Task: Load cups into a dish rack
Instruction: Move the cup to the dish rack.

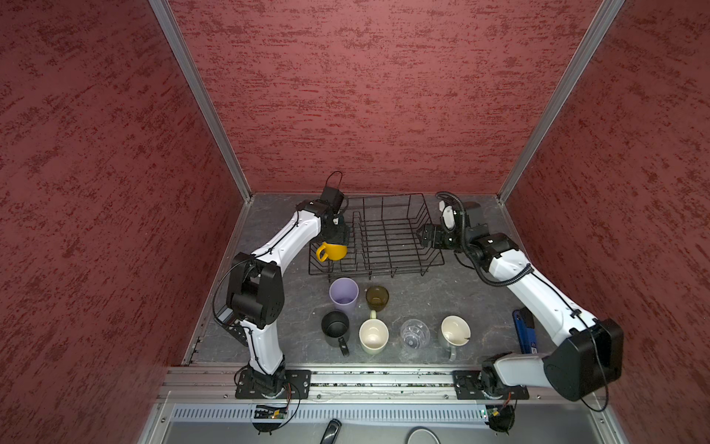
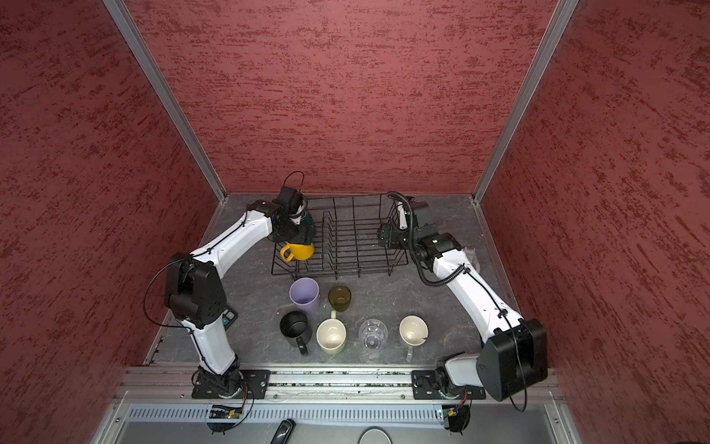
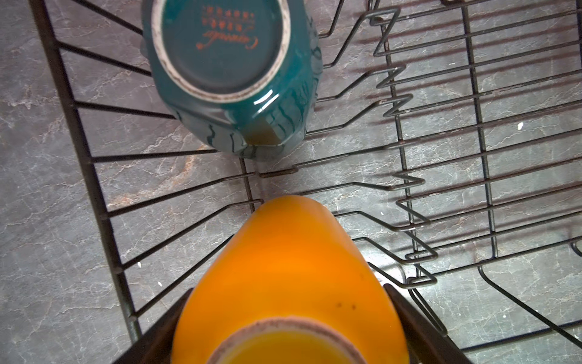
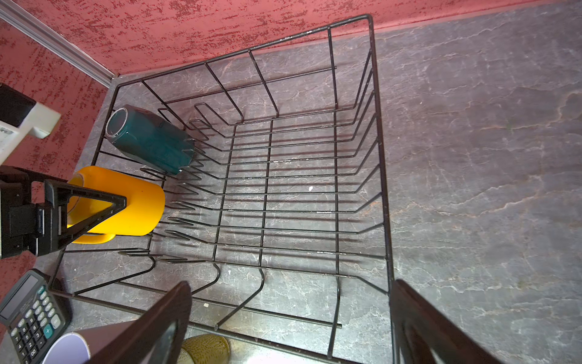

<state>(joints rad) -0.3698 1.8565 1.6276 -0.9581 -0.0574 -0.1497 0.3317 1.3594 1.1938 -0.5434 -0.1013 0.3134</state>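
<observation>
My left gripper [image 1: 338, 242] is shut on the yellow mug [image 1: 333, 251], its fingers [image 3: 406, 312] pressed on both sides. It holds the mug tilted, base up, over the left end of the black wire dish rack [image 1: 388, 197]. Behind it a teal mug [image 3: 226, 63] lies mouth-down in the rack [image 4: 378, 157]. My right gripper [image 4: 291, 285] hangs open over the rack's right end, holding nothing. In front of the rack stand the lilac tumbler [image 1: 344, 294], brown glass [image 1: 377, 298], black mug [image 1: 335, 326], cream mug [image 1: 373, 336], clear ribbed glass [image 1: 415, 333] and grey mug [image 1: 455, 332].
A calculator [image 4: 28, 315] lies on the table left of the rack, under my left arm. A blue object [image 1: 524, 330] sits by the right wall. Red walls close in the back and both sides; a metal rail runs along the front edge.
</observation>
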